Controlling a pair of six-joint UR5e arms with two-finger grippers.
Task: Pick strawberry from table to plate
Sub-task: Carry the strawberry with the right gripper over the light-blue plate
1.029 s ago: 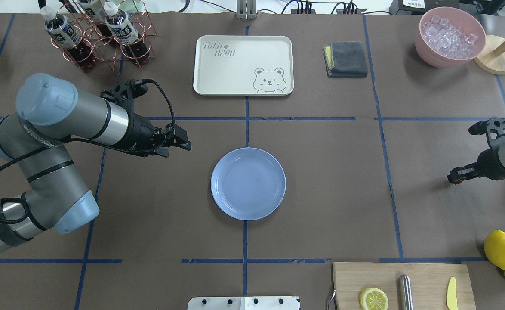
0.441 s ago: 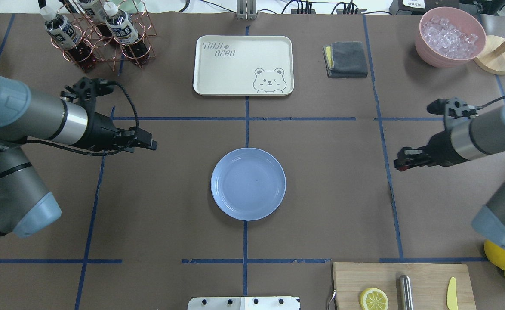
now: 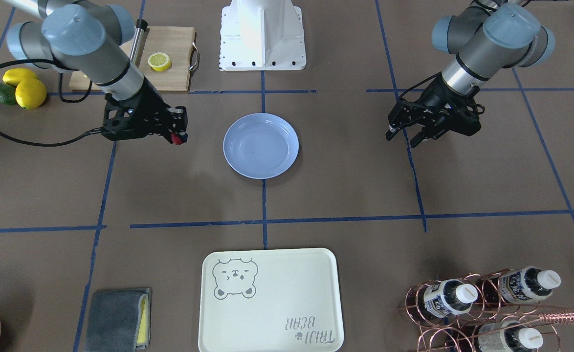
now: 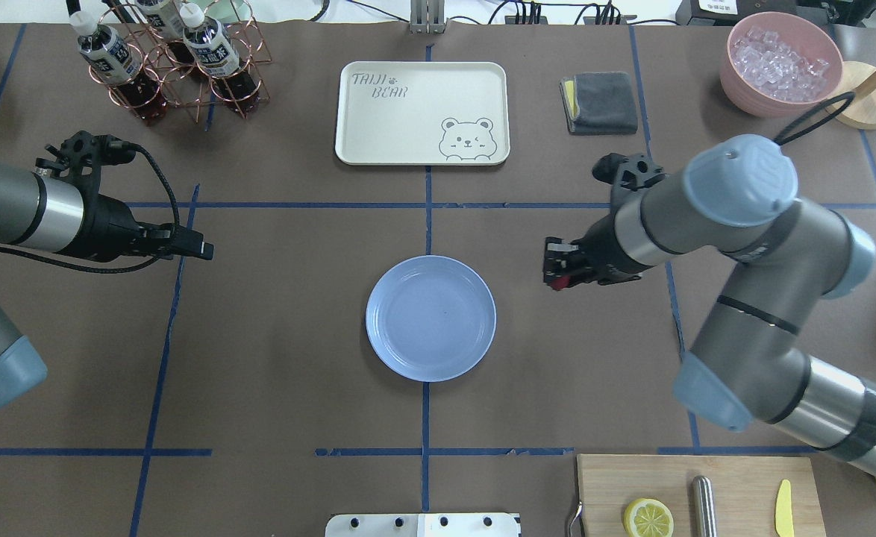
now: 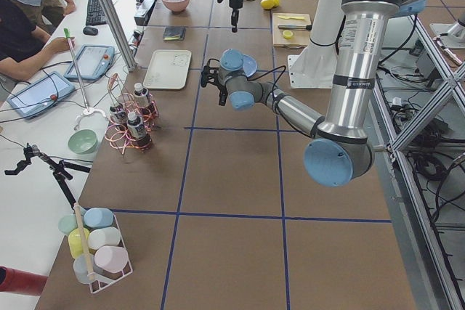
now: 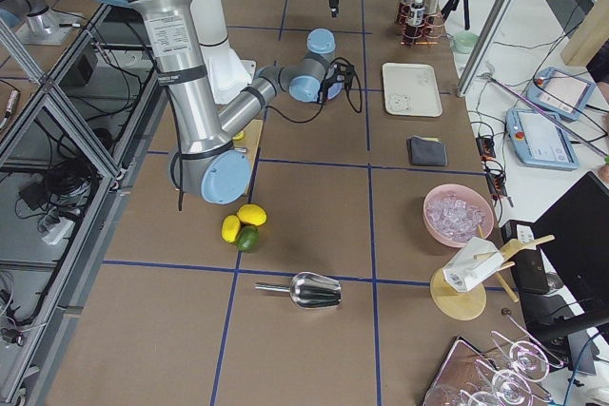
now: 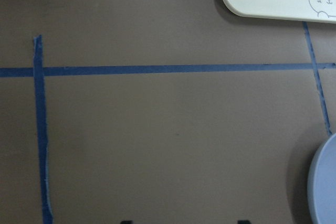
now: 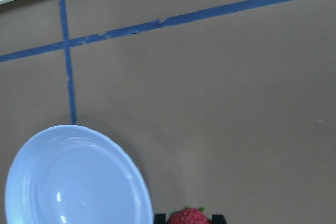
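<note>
There the right fingers were, pinching the strawberry, a bumpy red berry with a bit of green showing. They held it above the surface, near the rim of the light-blue plate on the robot's right side. Only bare brown surface lay between berry and plate. The bear tray sat well beyond. The right arm reached in elbow-bent, wrist aimed at the plate. The left fingers hung spread, well off on the other side.
</note>
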